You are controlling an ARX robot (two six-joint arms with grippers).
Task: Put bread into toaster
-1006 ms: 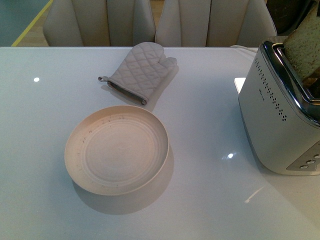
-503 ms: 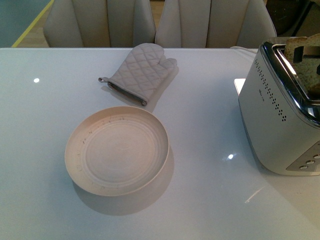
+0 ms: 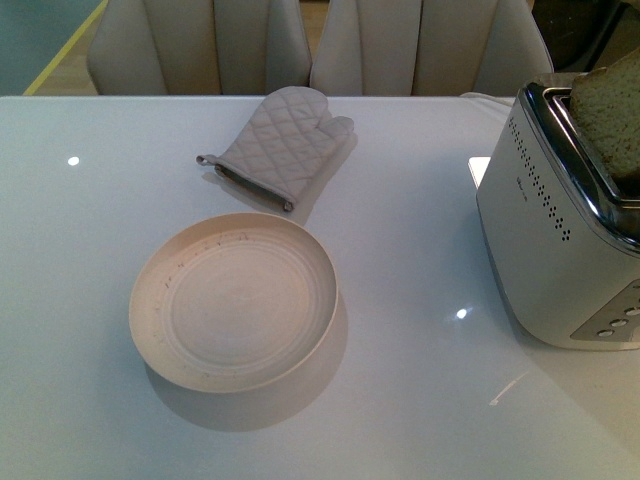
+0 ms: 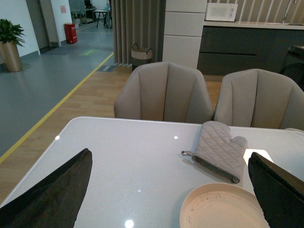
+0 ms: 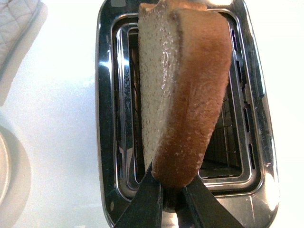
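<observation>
We see the toaster (image 3: 555, 250) standing at 3 o'clock on the white tabletop (image 3: 400, 400), cut off by the edge of the front view. The bread (image 3: 612, 112) rises out of its chrome top, with the upper part of the slice showing above the rim. In the right wrist view the slice (image 5: 183, 90) hangs slanted across the toaster's (image 5: 107, 109) open slot, its brown crust turned toward the camera. The right fingers (image 5: 145, 204) are closed on the edge of the slice nearest the camera, one dark finger on each face. We cannot tell how deep the bread sits in the slot.

The left fingers (image 4: 57, 190) are spread wide with nothing between them, hovering over the tabletop and facing the chairs.

A round cream plate (image 3: 150, 330) lies at 9 o'clock from the toaster, well apart from it. A quilted grey oven mitt (image 3: 280, 145) lies flat at 12 o'clock from the plate, near it but not touching. Two beige chairs (image 3: 200, 45) stand at 12 o'clock beyond the far edge of the tabletop.
</observation>
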